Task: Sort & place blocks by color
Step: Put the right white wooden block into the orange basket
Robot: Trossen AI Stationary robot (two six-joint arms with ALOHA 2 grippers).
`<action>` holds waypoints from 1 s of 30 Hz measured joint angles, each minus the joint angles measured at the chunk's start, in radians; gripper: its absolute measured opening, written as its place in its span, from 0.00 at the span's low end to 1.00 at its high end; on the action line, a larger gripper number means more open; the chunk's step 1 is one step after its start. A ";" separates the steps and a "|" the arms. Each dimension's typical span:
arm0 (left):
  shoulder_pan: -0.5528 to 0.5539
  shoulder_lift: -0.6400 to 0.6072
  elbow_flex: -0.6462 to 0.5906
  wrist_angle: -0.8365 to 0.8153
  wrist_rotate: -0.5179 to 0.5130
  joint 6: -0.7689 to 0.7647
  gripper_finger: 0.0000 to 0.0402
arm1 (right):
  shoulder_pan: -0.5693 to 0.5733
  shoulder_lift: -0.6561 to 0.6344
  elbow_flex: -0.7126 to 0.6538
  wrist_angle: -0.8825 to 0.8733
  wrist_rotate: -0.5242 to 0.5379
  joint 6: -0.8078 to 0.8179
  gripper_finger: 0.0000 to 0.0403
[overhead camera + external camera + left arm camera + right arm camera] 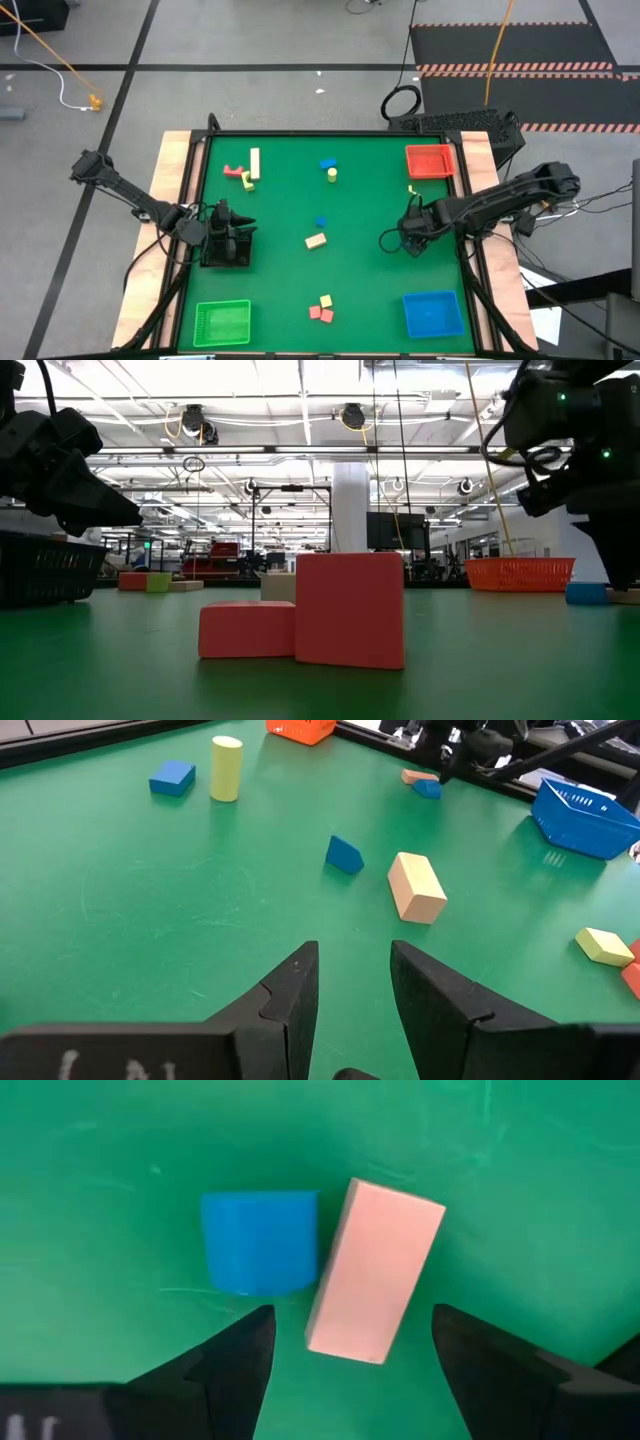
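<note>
Many blocks point(316, 241) lie loose across the green surface point(280, 270); red tray point(430, 161), blue tray point(433, 313) and green tray point(222, 322) look empty. Right tool point(350, 1342), spread, hovers over a pink block point(375, 1270) touching a blue block point(260, 1242). Left tool point(352, 982) waits narrowly parted, empty.

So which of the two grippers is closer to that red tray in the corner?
The right. The right gripper sits a little way below the red tray on the same side of the table, while the left gripper is across the table on the opposite side.

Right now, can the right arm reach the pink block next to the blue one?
Probably yes: the right end effector hangs open above the pink block, nothing covering it, though the blue block touches one side.
</note>
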State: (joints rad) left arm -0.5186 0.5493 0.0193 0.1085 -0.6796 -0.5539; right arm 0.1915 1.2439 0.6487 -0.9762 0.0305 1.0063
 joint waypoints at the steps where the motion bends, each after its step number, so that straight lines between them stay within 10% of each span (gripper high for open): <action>1: 0.000 0.000 0.000 0.000 0.000 0.000 0.32 | 0.006 0.013 0.000 0.000 0.003 0.000 0.64; 11: 0.000 0.000 0.000 0.000 0.000 0.000 0.32 | 0.036 0.119 0.004 0.021 0.054 -0.023 0.59; 19: 0.000 0.000 0.000 0.000 0.000 0.000 0.32 | 0.036 0.123 0.003 0.069 0.043 -0.024 0.27; 30: 0.000 0.000 0.000 0.000 0.000 0.000 0.32 | 0.030 -0.015 -0.002 -0.063 0.163 0.077 0.27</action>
State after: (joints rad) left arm -0.5186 0.5491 0.0193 0.1089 -0.6796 -0.5537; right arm 0.2218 1.2291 0.6472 -1.0397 0.1938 1.0831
